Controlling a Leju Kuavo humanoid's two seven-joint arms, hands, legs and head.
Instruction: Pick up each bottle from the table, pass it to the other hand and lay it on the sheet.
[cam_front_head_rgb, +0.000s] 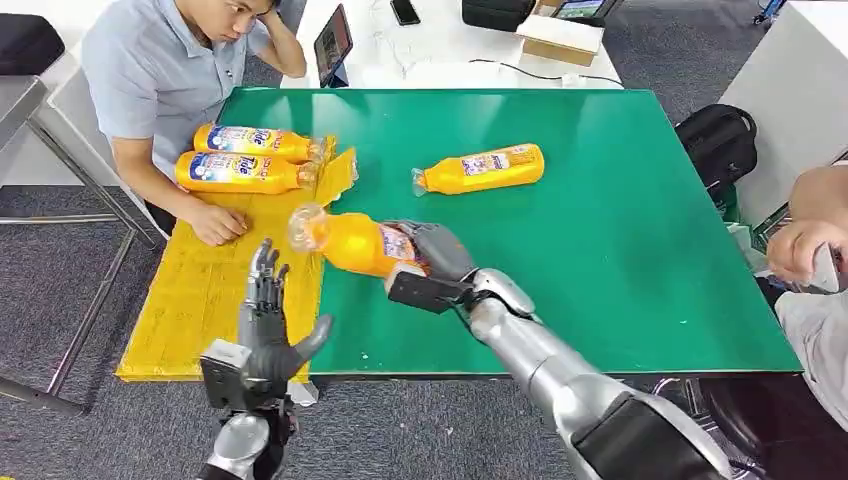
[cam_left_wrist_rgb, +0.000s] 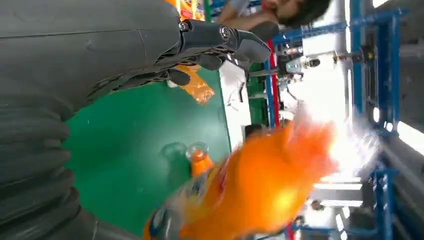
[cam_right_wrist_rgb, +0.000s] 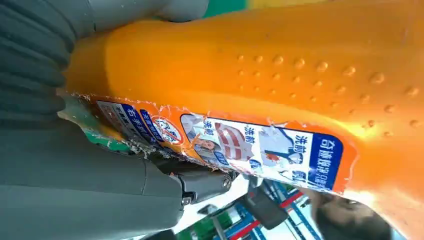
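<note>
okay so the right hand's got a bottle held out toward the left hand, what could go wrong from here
The right hand grips the held bottle by its base end only, so the long free end could tip or slip out. The left hand is open and apart from it; a mistimed release would drop it. It hangs over the sheet's edge, near a person's hand.

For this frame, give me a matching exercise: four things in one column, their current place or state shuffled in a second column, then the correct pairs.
Things:
1. Held bottle
2. Lone bottle
3. Two labelled bottles
4. Left hand

Places or states:
A. Lying side by side on the yellow sheet
B. Open, holding nothing, raised at the sheet's near edge
C. Gripped by the right hand, cap end toward the left hand
D. Lying alone on the green table

Pairs: 1-C, 2-D, 3-A, 4-B
</note>
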